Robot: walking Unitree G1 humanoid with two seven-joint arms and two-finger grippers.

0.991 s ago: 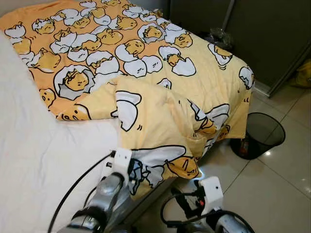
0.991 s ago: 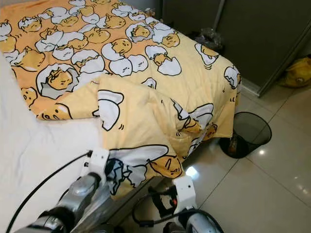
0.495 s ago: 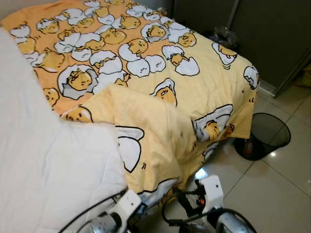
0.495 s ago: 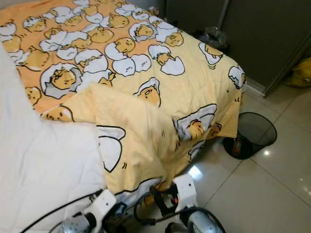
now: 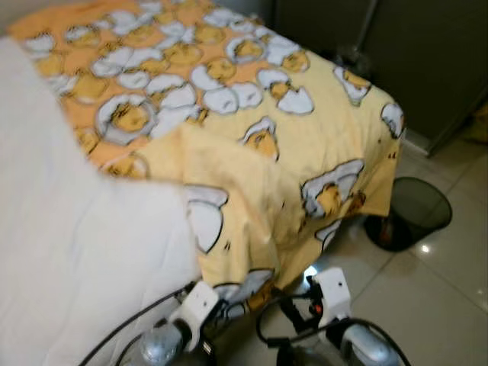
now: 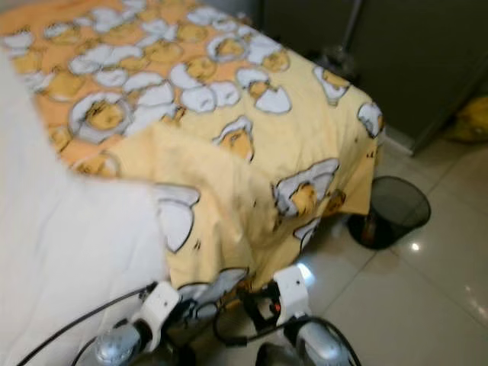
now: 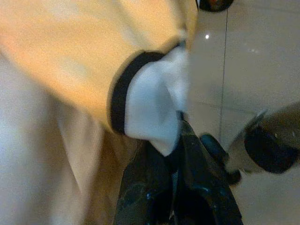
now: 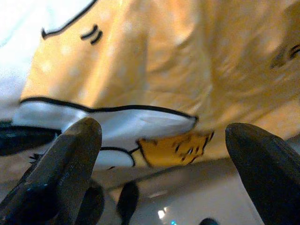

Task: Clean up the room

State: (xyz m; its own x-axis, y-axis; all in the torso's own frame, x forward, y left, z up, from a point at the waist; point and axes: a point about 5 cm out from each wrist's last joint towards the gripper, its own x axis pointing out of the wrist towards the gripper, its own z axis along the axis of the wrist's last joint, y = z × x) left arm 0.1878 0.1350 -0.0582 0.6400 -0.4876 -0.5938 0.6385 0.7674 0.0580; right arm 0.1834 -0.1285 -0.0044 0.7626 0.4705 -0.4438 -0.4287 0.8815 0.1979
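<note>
A yellow duvet [image 5: 252, 114] printed with egg cartoons covers the bed, and one folded corner [image 5: 229, 221] hangs over the near edge. In the left wrist view my left gripper [image 7: 176, 136] is shut on the duvet's white and black-edged corner [image 7: 154, 103]. Its arm [image 5: 164, 347] reaches up from the bottom, just under that corner. In the right wrist view my right gripper [image 8: 164, 140] is open, its fingers [image 8: 77, 150] spread wide just below the hanging duvet edge [image 8: 140, 112]. The right arm [image 5: 335, 305] sits low beside the bed.
A white quilted cover [image 5: 69, 244] fills the bed's left side. A black mesh waste bin [image 5: 412, 213] stands on the glossy tile floor [image 5: 442, 305] by the bed's foot corner. Dark cupboard doors [image 5: 427, 53] rise behind, with a yellow bag [image 6: 465, 122] on the floor.
The left arm has dropped and drawn the duvet corner towards the near bed edge, so the fold lies flatter. The view has shifted and blurred slightly.
</note>
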